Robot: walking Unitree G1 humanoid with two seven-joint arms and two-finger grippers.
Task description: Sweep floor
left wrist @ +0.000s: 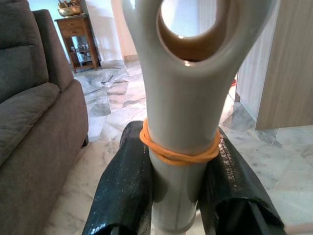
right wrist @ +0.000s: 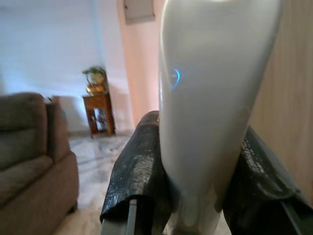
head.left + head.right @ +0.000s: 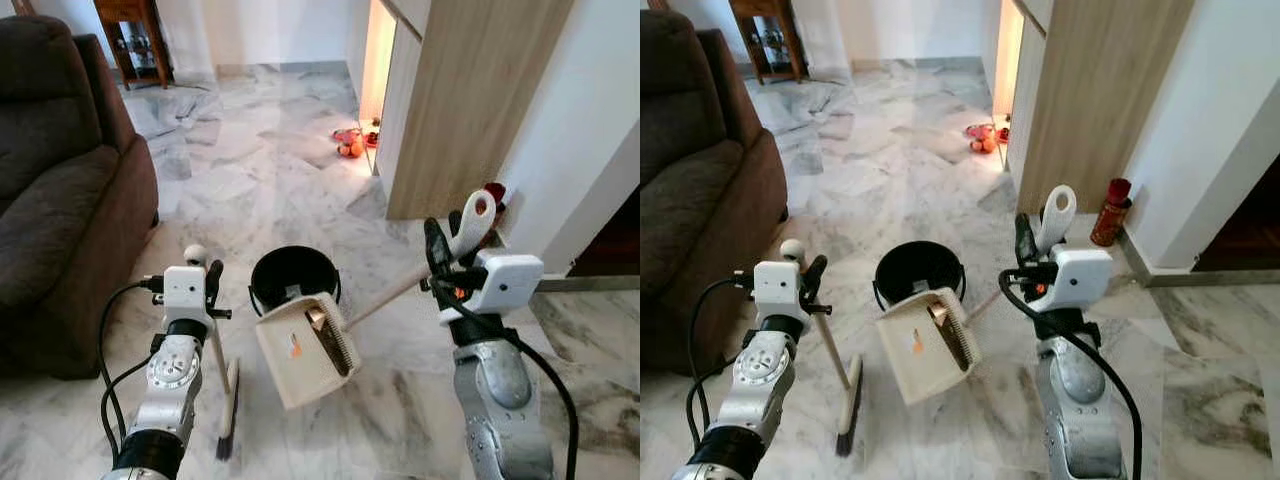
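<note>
Left gripper (image 3: 205, 275), lower left: I have it clenched on the broom (image 3: 226, 400), bristles on the marble floor (image 3: 250, 170). Right gripper (image 3: 445, 245), centre right: grasping the dustpan (image 3: 305, 350), tilted over the black bucket (image 3: 295, 275) mid-frame.

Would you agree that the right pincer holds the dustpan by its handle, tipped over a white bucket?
Not quite: the bucket is black, as the left eye view shows. Otherwise yes: the right pincer grips the dustpan by its handle, tipped over the bucket.
</note>
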